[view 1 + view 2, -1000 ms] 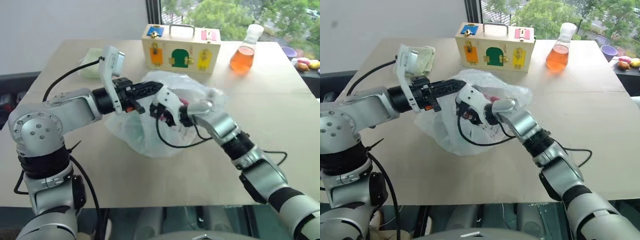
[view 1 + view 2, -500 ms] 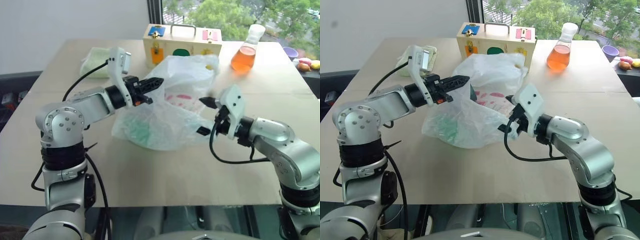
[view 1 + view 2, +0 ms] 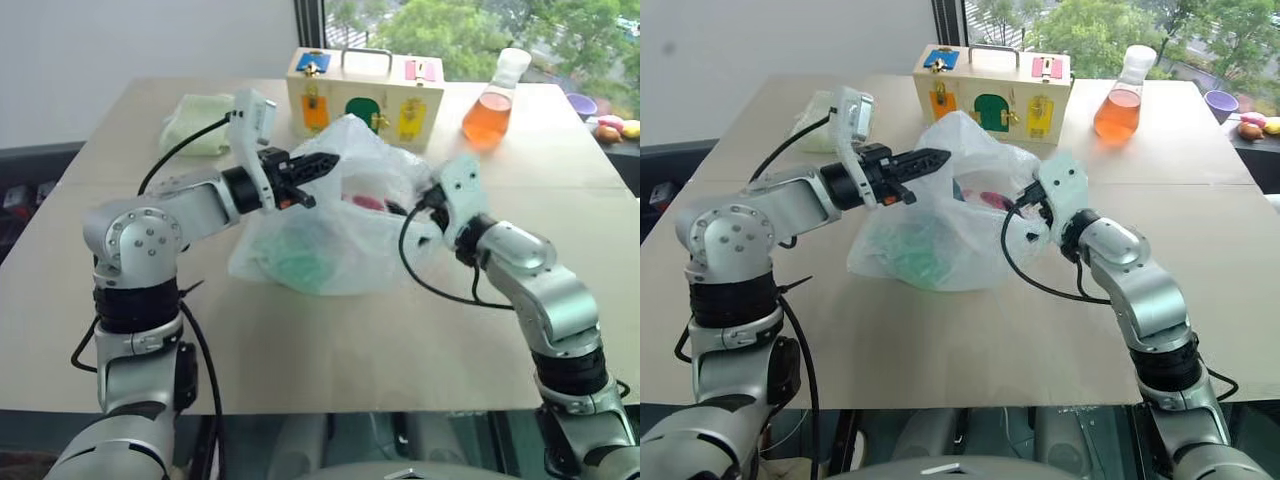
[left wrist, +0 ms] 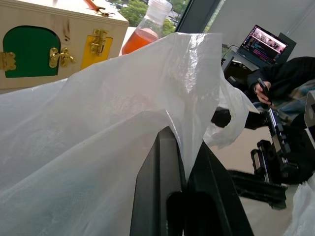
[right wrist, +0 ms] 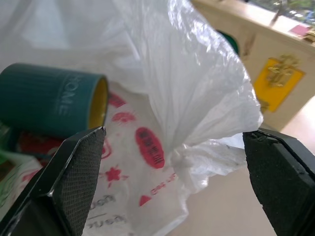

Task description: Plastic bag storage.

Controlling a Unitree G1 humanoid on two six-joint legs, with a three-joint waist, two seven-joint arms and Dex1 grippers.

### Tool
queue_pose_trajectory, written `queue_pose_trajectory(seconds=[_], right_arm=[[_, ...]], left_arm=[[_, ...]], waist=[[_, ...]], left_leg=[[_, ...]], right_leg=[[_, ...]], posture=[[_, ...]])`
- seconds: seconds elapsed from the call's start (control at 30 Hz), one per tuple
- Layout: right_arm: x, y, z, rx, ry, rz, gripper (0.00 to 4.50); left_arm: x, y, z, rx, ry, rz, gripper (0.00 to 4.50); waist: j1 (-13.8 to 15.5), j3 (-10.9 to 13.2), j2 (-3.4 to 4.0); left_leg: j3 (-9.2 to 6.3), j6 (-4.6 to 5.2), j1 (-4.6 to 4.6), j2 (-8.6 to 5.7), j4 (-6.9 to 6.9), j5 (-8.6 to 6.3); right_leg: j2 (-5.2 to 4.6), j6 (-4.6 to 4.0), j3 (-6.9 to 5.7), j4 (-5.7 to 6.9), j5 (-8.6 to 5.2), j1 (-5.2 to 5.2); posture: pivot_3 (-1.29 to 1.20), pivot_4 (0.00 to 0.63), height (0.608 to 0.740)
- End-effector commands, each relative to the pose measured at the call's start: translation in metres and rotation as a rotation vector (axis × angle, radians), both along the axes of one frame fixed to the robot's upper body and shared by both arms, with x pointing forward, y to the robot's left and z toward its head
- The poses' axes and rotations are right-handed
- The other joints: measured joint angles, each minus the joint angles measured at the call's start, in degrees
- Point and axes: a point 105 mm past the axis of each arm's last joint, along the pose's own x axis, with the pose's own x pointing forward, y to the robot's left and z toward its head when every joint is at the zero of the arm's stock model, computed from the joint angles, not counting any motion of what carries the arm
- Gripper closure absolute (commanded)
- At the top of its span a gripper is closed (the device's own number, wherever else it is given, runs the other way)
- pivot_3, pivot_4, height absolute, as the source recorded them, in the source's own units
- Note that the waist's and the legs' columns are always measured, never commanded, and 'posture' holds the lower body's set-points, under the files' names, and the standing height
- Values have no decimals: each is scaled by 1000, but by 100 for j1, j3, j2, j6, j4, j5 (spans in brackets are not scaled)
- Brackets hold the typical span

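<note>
We judge the chief risk to be the thin film slipping or tearing; the plastic bag (image 3: pixel 335 225) lies slumped on the table (image 3: pixel 330 340) just in front of the wooden box (image 3: pixel 365 95), and it hangs from one small pinch, so any sharp pull could rip the film or drag out the teal cylinder (image 5: pixel 54 101) we see inside it; a second risk is that the spread jaws close on loose folds and not on the bunched handle, leaving the mouth uneven. Our left gripper (image 3: pixel 305 172), on the side of the bag nearest the box, has its fingers pressed together on a raised fold of the bag; our right gripper (image 3: pixel 425 200) stands wide apart at the bag's other side, its pads (image 5: pixel 78 162) flanking a twisted tuft of plastic without holding it.
</note>
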Motion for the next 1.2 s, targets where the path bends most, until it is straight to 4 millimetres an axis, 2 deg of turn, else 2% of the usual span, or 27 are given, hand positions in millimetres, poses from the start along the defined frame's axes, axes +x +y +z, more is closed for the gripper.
queue_pose_trajectory(seconds=[0.03, 0.2, 0.23, 0.3, 0.33, 0.37, 0.4, 0.47, 0.53, 0.57, 0.7, 0.73, 0.83, 0.93, 0.97, 1.03, 1.13, 1.2], right_arm=[[-1, -12, 28, 53, -102, -50, 23], [6, -9, 32, 68, -91, -34, 23], [12, -8, 34, 89, -80, -41, 413], [22, -8, 37, 93, -67, -46, 730], [25, -10, 37, 86, -65, -48, 1404], [27, -11, 38, 81, -62, -48, 1587], [28, -13, 38, 77, -56, -49, 2161], [31, -19, 38, 60, -44, -58, 2976], [34, -30, 36, 35, -34, -83, 4158], [35, -36, 36, 25, -29, -99, 4460], [41, -62, 29, -20, 0, -181, 4460], [41, -67, 28, -30, 5, -194, 4500], [40, -78, 23, -46, 29, -216, 4500], [38, -81, 16, -59, 58, -218, 4500], [36, -82, 13, -63, 71, -218, 4500], [36, -85, 7, -66, 98, -227, 4500], [35, -93, -5, -73, 142, -266, 4500], [34, -93, -8, -72, 158, -272, 4500]], left_arm=[[-6, -5, 8, 3, -44, -26, 4500], [-5, -7, 8, 7, -47, -33, 4500], [-5, -8, 8, 9, -48, -40, 4500], [-6, -10, 7, 14, -53, -50, 4500], [-7, -10, 7, 15, -56, -54, 4500], [-7, -10, 8, 17, -60, -56, 4500], [-8, -10, 8, 19, -66, -59, 4500], [-11, -10, 9, 21, -78, -76, 4500], [-17, -14, 12, -15, -93, -118, 4500], [-22, -15, 10, -12, -91, -145, 4500], [-42, -15, 1, -31, -27, -286, 4500], [-54, -16, 3, -49, -17, -362, 3997], [-78, -14, 5, -87, 57, -519, 2875], [-102, -14, -11, 15, 129, -649, 1404], [-108, -15, -14, 42, 136, -681, 1039], [-118, -15, -18, 82, 129, -744, 1039], [-119, -14, -18, 53, 189, -779, 1039], [-121, -17, -33, 75, 276, -783, 1039]], waist=[[1, 0, 0], [-21, 0, 0], [-22, 0, 0], [-39, 0, 1], [-40, 0, 1], [-31, 0, 1], [-20, 0, 1], [-6, 0, 1], [-7, 0, 1], [-7, 0, 1], [-12, 1, 2], [-15, 1, 2], [-51, 1, 2], [-93, 1, 3], [-96, 2, 3], [-103, 1, 3], [-92, 2, 3], [-106, 2, 4]], left_leg=[[0, 3, 0, 0, 0, -2], [1, 5, 2, 1, 0, -3], [1, 5, 3, 2, 0, -3], [3, 5, 4, 2, 0, -3], [3, 5, 4, 2, 0, -3], [2, 5, 4, 2, 0, -3], [0, 5, 3, 2, 0, -3], [1, 5, 2, 2, 0, -3], [3, 5, -1, 1, 0, -3], [3, 5, 0, 1, 0, -3], [4, 5, 0, 2, -1, -3], [4, 6, 0, 2, -1, -3], [4, 7, 0, 5, -1, -4], [5, 8, 0, 4, -1, -4], [6, 8, 1, 2, -1, -4], [7, 9, 1, 3, -1, -5], [5, 9, 1, 4, -1, -5], [5, 9, 2, 4, -1, -5]], right_leg=[[0, 0, 0, 0, 0, 0], [2, 0, 0, 1, 0, 0], [2, 0, 0, 1, 0, 0], [3, 0, 2, 3, 0, 0], [3, 0, 2, 4, 0, 0], [3, 0, 1, 4, 0, 0], [3, -1, -1, 4, 0, 1], [2, -1, 0, 0, 0, 1], [2, -1, 1, -2, 0, 1], [2, -1, 1, -2, 0, 1], [2, -1, 2, -2, 0, 0], [2, -1, 2, -2, 0, 0], [3, -1, 2, -1, 0, 0], [3, -1, 2, -1, -1, 1], [2, -1, 3, 0, -1, 2], [2, 0, 3, -1, -1, 3], [2, -1, 1, 0, -1, 3], [3, 0, 1, 0, -1, 3]], posture=[[0, 150, 740], [0, 150, 740], [0, 150, 740], [0, 150, 740], [0, 150, 740], [0, 150, 740], [0, 150, 740], [0, 150, 740], [0, 150, 740], [0, 150, 740], [0, 150, 740], [0, 150, 740], [0, 150, 740], [0, 150, 740], [0, 150, 740], [0, 150, 740], [0, 150, 740], [0, 150, 740]])
